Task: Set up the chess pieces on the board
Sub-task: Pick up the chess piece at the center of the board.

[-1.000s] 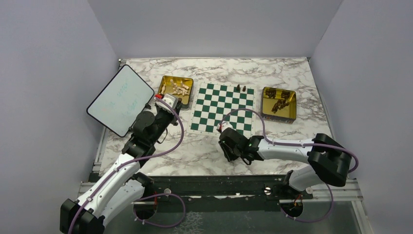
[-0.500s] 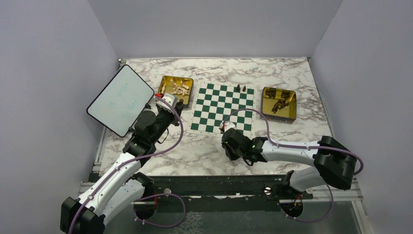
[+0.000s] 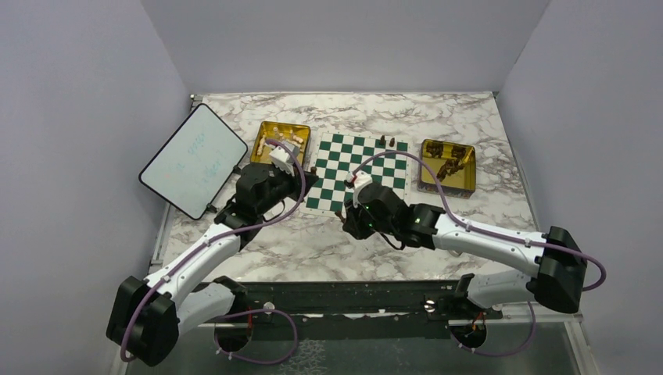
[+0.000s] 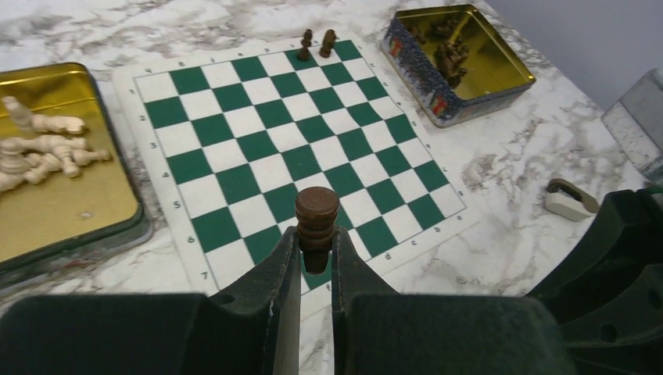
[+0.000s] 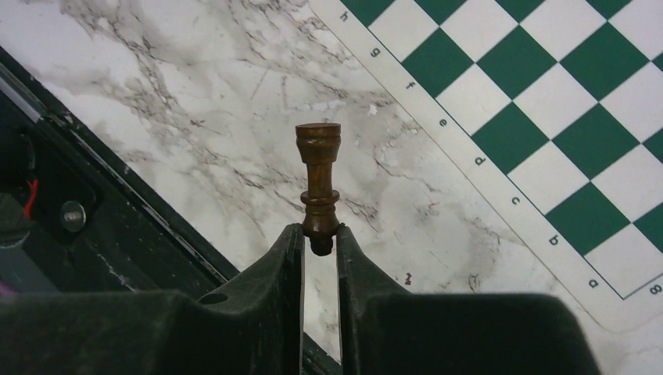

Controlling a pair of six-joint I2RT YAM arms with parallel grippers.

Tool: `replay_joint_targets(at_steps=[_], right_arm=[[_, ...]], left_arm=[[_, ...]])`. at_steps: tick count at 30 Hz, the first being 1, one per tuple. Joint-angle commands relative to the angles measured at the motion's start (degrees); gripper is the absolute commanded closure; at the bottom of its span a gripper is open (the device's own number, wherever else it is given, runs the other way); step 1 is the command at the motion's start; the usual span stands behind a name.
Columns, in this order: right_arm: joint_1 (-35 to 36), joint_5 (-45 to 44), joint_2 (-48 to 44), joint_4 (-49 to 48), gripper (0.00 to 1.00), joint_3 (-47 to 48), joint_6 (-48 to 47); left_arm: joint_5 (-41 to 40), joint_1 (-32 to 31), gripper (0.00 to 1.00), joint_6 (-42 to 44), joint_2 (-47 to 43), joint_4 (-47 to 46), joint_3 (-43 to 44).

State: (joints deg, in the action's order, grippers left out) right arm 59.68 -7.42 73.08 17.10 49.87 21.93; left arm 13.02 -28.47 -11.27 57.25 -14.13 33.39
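Note:
My left gripper (image 4: 317,238) is shut on a dark brown chess piece (image 4: 317,219) and holds it over the left edge of the green and white board (image 4: 258,141). In the top view this gripper (image 3: 310,170) is at the board's (image 3: 367,168) left edge. My right gripper (image 5: 319,233) is shut on the tip of another dark brown piece (image 5: 318,176), above the marble just off the board (image 5: 547,117). In the top view it (image 3: 344,212) is by the board's near left corner. Two dark pieces (image 3: 386,141) stand on the far row, also seen in the left wrist view (image 4: 317,45).
A gold tray (image 3: 274,160) of cream pieces (image 4: 43,148) lies left of the board. A gold tray (image 3: 427,166) of dark pieces (image 4: 449,55) lies to its right. A white tablet (image 3: 193,158) leans at the far left. A small grey-beige block (image 4: 571,201) lies on the marble.
The left arm has swung right from beside the cream tray to the board's left edge. The right arm has moved away from the table's front towards the board's near left corner.

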Motion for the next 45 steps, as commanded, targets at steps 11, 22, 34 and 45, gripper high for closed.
replay_joint_targets(at_steps=[11,22,34,45], right_arm=[[0.3,2.1,8.5,-2.2,0.97,8.4,-0.8],[0.3,-1.5,7.6,-3.7,0.95,10.2,-1.8],[0.3,-5.2,9.7,-4.0,0.95,13.3,-2.0],[0.3,-1.7,11.0,-4.2,0.95,12.5,-1.9]], left_arm=[[11.1,0.1,1.00,-13.1,7.0,-2.8,4.1],[10.6,0.1,1.00,-14.3,11.0,-1.7,3.0],[10.1,0.1,1.00,-13.0,13.3,2.3,3.0],[0.0,0.2,1.00,-16.0,7.8,4.8,5.3]])
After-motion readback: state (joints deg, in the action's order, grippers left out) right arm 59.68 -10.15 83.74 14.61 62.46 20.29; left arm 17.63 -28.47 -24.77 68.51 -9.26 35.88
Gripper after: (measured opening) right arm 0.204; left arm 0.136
